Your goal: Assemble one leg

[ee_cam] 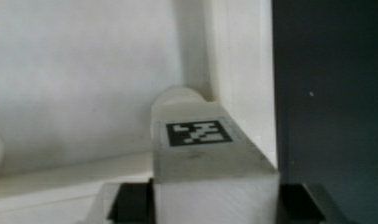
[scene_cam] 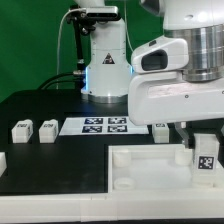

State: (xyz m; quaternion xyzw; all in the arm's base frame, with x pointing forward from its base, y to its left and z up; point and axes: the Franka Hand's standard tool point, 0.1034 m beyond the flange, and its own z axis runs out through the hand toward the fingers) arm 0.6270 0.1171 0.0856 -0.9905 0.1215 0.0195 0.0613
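**Operator:** What lies nearest the camera?

**Inspector:** Along the lower edge of the exterior view, the tray part (scene_cam: 140,152) sits flat on the black desk (scene_cam: 50,165). At the lower right your tool (scene_cam: 206,150) hangs over the tray's right-hand corner, clamped on the leg (scene_cam: 207,160), whose tag faces the camera. The wrist view agrees. Both fingers (ee_cam: 133,205) press the leg's flanks, and its rounded end points into the inner corner of the tray's wall.

**Operator:** Is it seated?

**Inspector:** I cannot tell, because contact between the leg's end and the corner is not clearly shown. I judge the step in hand to be fitting this leg into the corner socket. You should hold the leg upright and centre it on the socket before you press. Descend slowly, since a tilted entry would likely bind against the wall. Do not let go until the leg stands without support.

**Operator:** And behind?

**Inspector:** Mid-frame, a third leg (scene_cam: 160,128) stands just beside the right end of the marker board (scene_cam: 105,125). At the exterior view's left are the outer spare leg (scene_cam: 22,130) and its neighbour (scene_cam: 47,129), well apart from your work. Farthest back, at upper centre, is the arm's base (scene_cam: 105,65).
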